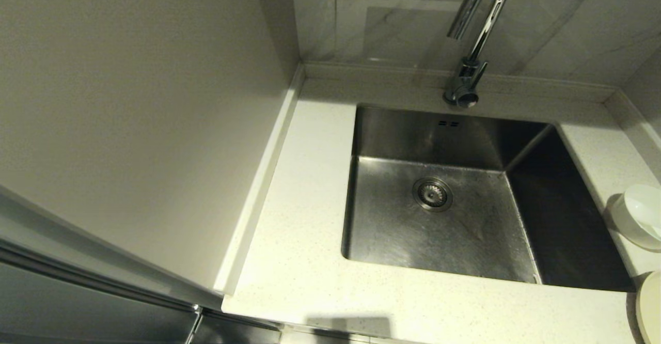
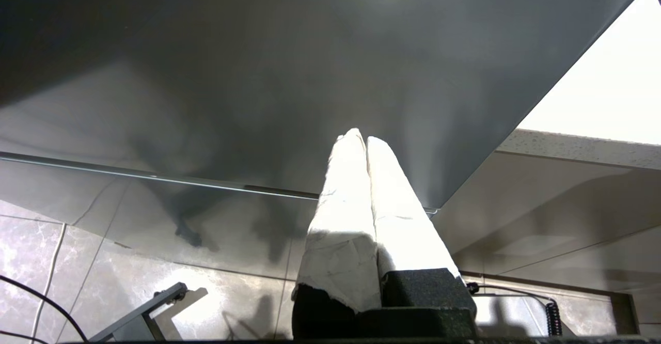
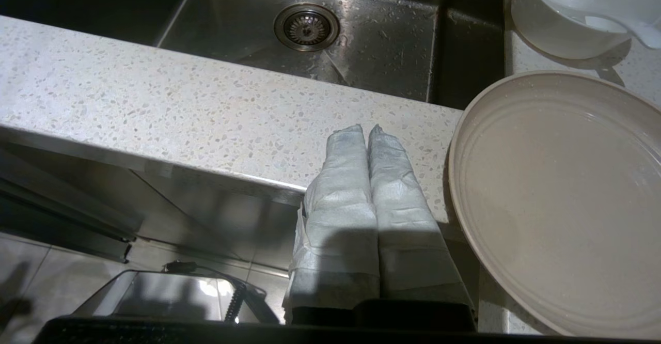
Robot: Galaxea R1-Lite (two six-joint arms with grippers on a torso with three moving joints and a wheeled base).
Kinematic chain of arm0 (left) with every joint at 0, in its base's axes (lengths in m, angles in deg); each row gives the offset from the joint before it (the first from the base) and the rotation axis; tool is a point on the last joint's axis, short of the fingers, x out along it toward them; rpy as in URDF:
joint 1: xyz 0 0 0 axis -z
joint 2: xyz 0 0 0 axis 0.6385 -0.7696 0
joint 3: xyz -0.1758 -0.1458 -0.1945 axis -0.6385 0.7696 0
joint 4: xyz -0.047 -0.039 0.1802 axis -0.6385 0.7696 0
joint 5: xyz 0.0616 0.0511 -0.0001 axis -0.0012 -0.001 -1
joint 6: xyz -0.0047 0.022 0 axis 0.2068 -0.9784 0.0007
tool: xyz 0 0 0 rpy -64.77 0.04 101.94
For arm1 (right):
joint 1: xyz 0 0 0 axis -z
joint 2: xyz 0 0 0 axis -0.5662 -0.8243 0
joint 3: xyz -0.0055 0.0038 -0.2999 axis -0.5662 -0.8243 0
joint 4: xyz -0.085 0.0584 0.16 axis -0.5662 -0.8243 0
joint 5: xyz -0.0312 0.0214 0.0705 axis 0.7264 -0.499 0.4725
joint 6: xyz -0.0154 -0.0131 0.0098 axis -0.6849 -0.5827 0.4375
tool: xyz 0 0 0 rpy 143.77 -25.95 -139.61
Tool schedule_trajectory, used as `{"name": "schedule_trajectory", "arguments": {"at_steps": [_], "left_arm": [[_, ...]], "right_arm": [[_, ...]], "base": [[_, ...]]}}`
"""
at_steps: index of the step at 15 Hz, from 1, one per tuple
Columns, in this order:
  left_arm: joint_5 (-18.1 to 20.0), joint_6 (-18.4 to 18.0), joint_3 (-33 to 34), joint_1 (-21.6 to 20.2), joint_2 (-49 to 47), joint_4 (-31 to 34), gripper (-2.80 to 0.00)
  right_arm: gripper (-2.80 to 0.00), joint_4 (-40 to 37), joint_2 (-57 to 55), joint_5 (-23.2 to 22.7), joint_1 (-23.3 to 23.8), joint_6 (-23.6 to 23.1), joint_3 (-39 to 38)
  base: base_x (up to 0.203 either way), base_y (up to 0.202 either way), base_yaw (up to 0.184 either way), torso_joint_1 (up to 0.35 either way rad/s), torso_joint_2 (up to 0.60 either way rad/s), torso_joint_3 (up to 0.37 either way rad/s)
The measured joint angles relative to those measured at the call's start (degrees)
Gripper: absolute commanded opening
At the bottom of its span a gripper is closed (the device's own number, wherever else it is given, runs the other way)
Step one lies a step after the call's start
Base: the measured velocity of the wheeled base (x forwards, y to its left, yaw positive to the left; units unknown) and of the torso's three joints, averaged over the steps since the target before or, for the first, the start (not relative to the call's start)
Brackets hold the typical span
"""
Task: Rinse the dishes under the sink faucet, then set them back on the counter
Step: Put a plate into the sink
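Nearest of all, at the bottom centre of the right wrist view, the right gripper (image 3: 367, 129) is seen with its two cloth-wrapped fingers pressed together and nothing between them. It is held low, in front of the counter edge, just beside the rim of the plate but not touching it. In the left wrist view the left gripper (image 2: 360, 136) is likewise pressed together and empty, pointed at a dark grey cabinet panel (image 2: 289, 75) with tiled floor below. Neither arm is seen in the head view, so both are judged to be parked.

On the counter (image 1: 304, 261), at the lower right corner of the head view, a sliver of the cream plate (image 1: 651, 308) is shown. In the right wrist view it fills the right of the frame (image 3: 563, 204), lying flat with what look like small droplets on it. Beyond it, toward the upper right, the white bowl (image 3: 563, 29) is set on the counter with the soup spoon (image 3: 588, 3) resting inside it, handle over the rim. In the head view the bowl (image 1: 640, 215) is cut by the right edge, just beside the sink.

The sink (image 1: 439, 220) takes up the centre of the head view. Nothing but the drain strainer (image 1: 433, 194) is seen in it, and its floor looks wet in patches. At the upper centre the faucet (image 1: 477, 29) is raised over the basin, and no water is seen running.

Whether rinsing is finished or not yet begun cannot be settled. The wet traces suggest it is done. If it is not, all three pieces are left to be lifted, rinsed and returned.
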Motion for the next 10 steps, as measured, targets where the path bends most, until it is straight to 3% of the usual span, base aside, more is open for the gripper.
{"name": "schedule_trajectory", "arguments": {"at_steps": [5, 10], "left_arm": [[0.02, 0.0, 0.0, 0.0, 0.0, 0.0, -2.8], [0.04, 0.0, 0.0, 0.0, 0.0, 0.0, -2.8]], "right_arm": [[-2.8, 0.09, 0.0, 0.23, 0.0, 2.71, 0.0], [-2.8, 0.48, 0.0, 0.59, 0.0, 0.42, 0.08]], "base": [[0.0, 0.0, 0.0, 0.0, 0.0, 0.0], [0.0, 0.0, 0.0, 0.0, 0.0, 0.0]]}}
